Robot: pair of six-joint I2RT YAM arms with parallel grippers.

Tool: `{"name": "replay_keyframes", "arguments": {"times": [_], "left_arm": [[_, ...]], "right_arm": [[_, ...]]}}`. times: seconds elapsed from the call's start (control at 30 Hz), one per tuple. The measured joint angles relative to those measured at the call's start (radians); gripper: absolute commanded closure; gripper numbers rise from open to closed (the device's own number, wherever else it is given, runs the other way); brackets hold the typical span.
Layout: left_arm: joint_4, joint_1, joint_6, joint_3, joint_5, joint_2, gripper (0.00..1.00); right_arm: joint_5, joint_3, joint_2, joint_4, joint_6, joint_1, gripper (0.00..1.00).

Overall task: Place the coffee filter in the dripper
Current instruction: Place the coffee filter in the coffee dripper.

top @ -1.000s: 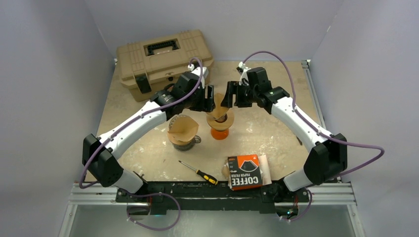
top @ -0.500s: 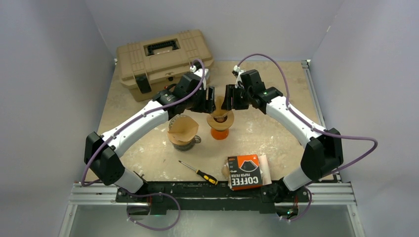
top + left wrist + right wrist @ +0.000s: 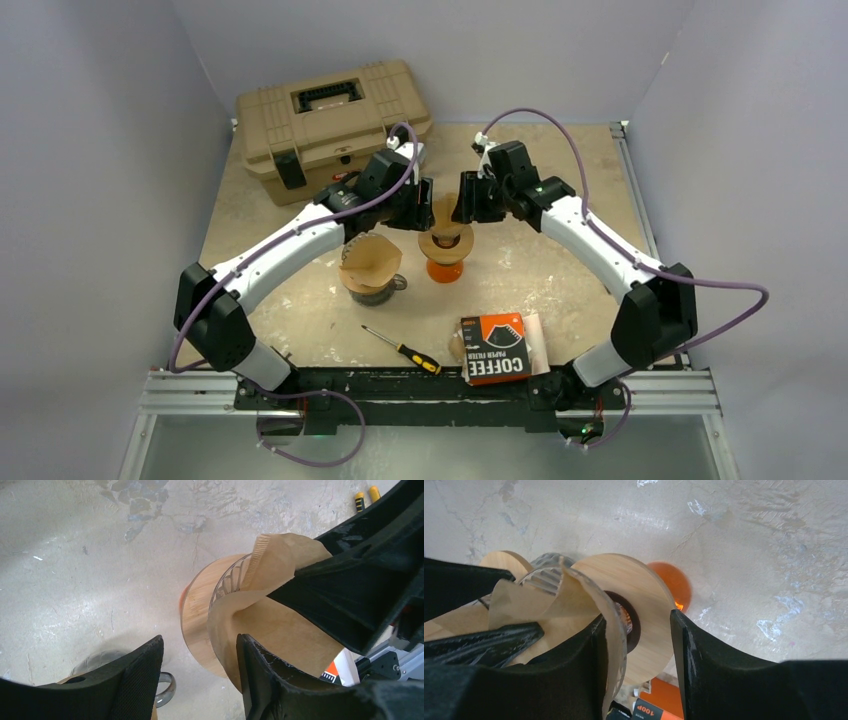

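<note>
The dripper (image 3: 445, 250) has an orange base, a round wooden collar (image 3: 197, 612) and a ribbed glass cone. It stands mid-table. A brown paper coffee filter (image 3: 443, 214) stands in its cone, with its top edge sticking up above the collar (image 3: 644, 587). My left gripper (image 3: 421, 205) is open at the filter's left side, and in the left wrist view (image 3: 200, 642) its right finger lies against the paper (image 3: 280, 630). My right gripper (image 3: 464, 200) is open at the filter's right side, and in the right wrist view (image 3: 636, 620) its left finger presses the paper (image 3: 549, 605).
A tan toolbox (image 3: 330, 110) stands at the back left. A second glass vessel with a filter (image 3: 370, 262) stands left of the dripper. A screwdriver (image 3: 402, 349) and a coffee filter pack (image 3: 495, 347) lie near the front edge.
My right gripper has moved slightly down and partly closed. My left gripper has barely moved. The filter stays upright in the dripper.
</note>
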Motion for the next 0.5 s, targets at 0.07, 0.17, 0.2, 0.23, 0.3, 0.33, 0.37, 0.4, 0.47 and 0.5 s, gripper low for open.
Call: {"name": "replay_keyframes", "arguments": {"times": [0.07,0.17,0.2,0.23,0.3,0.33,0.37,0.4,0.47,0.5], "left_arm": [[0.001,0.000,0.000,0.000,0.000,0.000,0.44],[0.004,0.000,0.000,0.000,0.000,0.000,0.37],[0.005,0.000,0.000,0.000,0.000,-0.001,0.36],[0.006,0.000,0.000,0.000,-0.001,-0.002,0.35],[0.007,0.000,0.000,0.000,-0.002,-0.006,0.33],[0.008,0.000,0.000,0.000,-0.002,-0.010,0.33],[0.010,0.000,0.000,-0.001,-0.002,-0.016,0.33],[0.016,0.000,0.000,-0.003,-0.002,-0.024,0.32],[0.031,0.000,0.000,-0.012,-0.002,-0.041,0.31],[0.035,0.000,0.000,-0.015,-0.002,-0.050,0.31]], "right_arm": [[-0.008,0.000,-0.014,-0.008,-0.001,0.000,0.50],[-0.022,0.000,-0.045,-0.019,0.000,0.000,0.48],[-0.023,0.000,-0.057,-0.019,0.002,0.000,0.48],[-0.024,0.000,-0.067,-0.019,0.003,0.000,0.48],[-0.025,0.004,-0.087,-0.020,0.005,0.000,0.47],[-0.026,0.010,-0.093,-0.020,0.006,0.000,0.46],[-0.027,0.015,-0.097,-0.019,0.006,0.000,0.46],[-0.029,0.023,-0.097,-0.019,0.007,0.000,0.45],[-0.033,0.034,-0.097,-0.019,0.009,0.000,0.43],[-0.035,0.038,-0.097,-0.019,0.010,0.000,0.42]]}}
